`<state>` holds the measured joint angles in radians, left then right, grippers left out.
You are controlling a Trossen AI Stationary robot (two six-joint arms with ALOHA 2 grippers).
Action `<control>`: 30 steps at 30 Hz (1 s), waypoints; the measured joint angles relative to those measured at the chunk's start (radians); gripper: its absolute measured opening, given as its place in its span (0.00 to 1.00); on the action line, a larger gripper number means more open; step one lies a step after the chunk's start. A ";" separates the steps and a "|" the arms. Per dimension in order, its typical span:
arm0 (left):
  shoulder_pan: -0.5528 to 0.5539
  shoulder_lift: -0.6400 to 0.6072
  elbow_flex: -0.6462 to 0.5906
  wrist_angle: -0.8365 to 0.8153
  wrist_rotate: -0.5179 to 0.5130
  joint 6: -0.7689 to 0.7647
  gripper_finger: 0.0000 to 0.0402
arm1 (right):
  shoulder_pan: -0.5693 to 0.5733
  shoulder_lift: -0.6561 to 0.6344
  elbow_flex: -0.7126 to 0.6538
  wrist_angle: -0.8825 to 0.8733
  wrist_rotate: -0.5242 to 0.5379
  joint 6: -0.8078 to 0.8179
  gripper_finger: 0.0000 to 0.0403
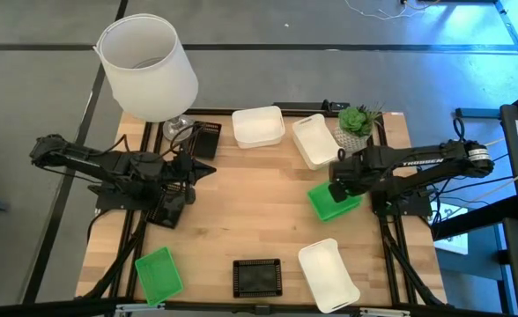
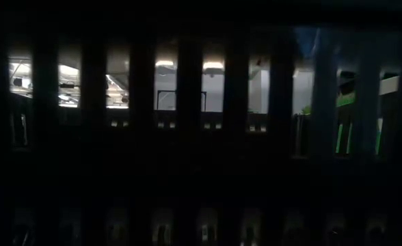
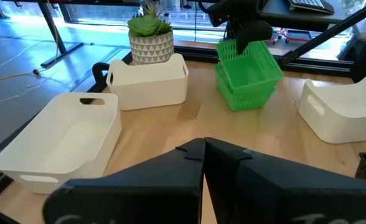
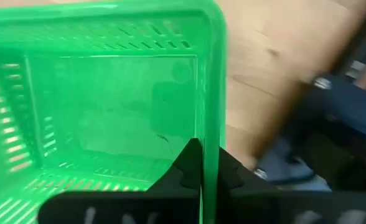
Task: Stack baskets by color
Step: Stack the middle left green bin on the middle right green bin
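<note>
A slotted wall of bright green plastic fills the right wrist view: the right pincer [image 4: 201, 163] is pinching the rim of a green basket [image 1: 333, 201], a shallow rounded-corner tray with a smooth floor and ribbed, perforated sides. It hangs tilted over the pale wood-grain bench [image 1: 250, 211] at the right side. The left pincer [image 3: 203, 149] is pressed together with nothing in it, at the bench's left side beside a black mesh basket [image 1: 205, 138]. A second green basket [image 1: 159, 273] lies at the near left corner, another black mesh tray [image 1: 256, 276] at the near edge's middle, and a smooth, glossy white basket [image 1: 328, 275] to its right. Two more white baskets [image 1: 258, 126] [image 1: 314, 140] sit at the far edge, next to a small potted plant [image 1: 358, 122] in a patterned pot. A large white cylindrical lampshade [image 1: 146, 65] stands at the far left corner.
</note>
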<state>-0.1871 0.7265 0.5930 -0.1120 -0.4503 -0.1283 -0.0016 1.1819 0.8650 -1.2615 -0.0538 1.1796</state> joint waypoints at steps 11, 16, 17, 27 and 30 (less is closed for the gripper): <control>0.000 0.000 0.000 -0.009 0.000 0.000 0.00 | 0.000 0.000 0.000 0.034 0.000 -0.007 0.00; 0.000 0.000 0.000 -0.009 0.000 0.000 0.00 | 0.000 0.000 0.000 0.034 0.018 -0.007 0.04; 0.000 0.000 0.000 -0.009 0.000 0.000 0.00 | 0.000 0.000 0.000 0.035 0.018 -0.007 0.05; 0.000 0.000 0.000 -0.009 0.000 0.000 0.00 | 0.000 0.003 0.000 0.058 0.024 -0.007 0.15; 0.000 0.000 0.000 -0.009 0.000 0.000 0.00 | 0.000 0.005 0.000 0.066 0.025 -0.030 0.18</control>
<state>-0.1871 0.7265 0.5930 -0.1211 -0.4507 -0.1280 -0.0015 1.1872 0.8650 -1.1957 -0.0284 1.1496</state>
